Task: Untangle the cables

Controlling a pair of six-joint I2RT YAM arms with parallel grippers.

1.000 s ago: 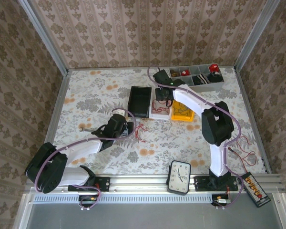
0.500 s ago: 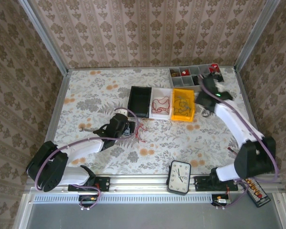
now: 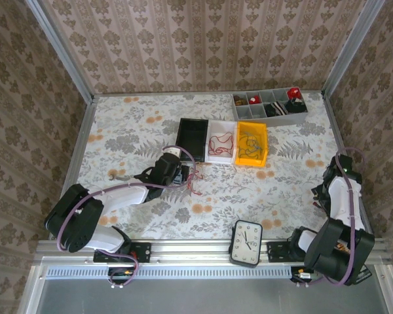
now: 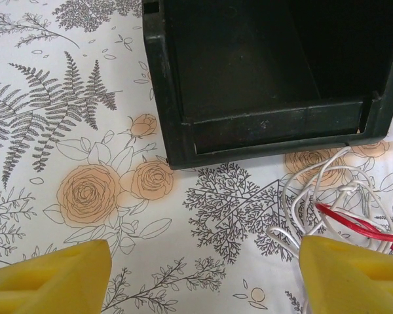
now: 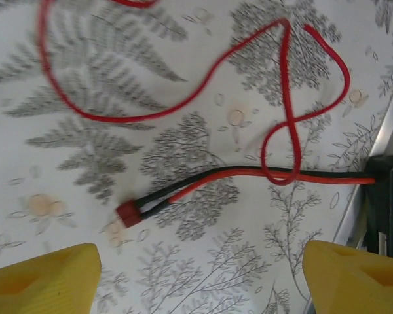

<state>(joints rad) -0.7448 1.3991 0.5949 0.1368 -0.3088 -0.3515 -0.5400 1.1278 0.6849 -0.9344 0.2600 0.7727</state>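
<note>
Across the desk: a white cover printed with grey ferns and orange roses, with a metal rail along the near edge.
Room: brown damask wallpaper on three sides, aluminium posts at the back corners.
Bins: black bin, white bin with a red coil inside, and yellow bin, side by side at mid-desk.
Cables: a tangle of whitish and red wires lying on the desk just in front of the black bin's near end, beside the left fingers.
Left fingers: apart and holding nothing. In the wrist view the yellow pads sit wide, with the tangle next to the right-hand one.
Right fingers: apart and empty, near the desk's right edge. Its pads are spread before a looping red wire and a red-and-black lead that ends in a red plug.
Back right: grey compartment tray.
Near rail: clock.
</note>
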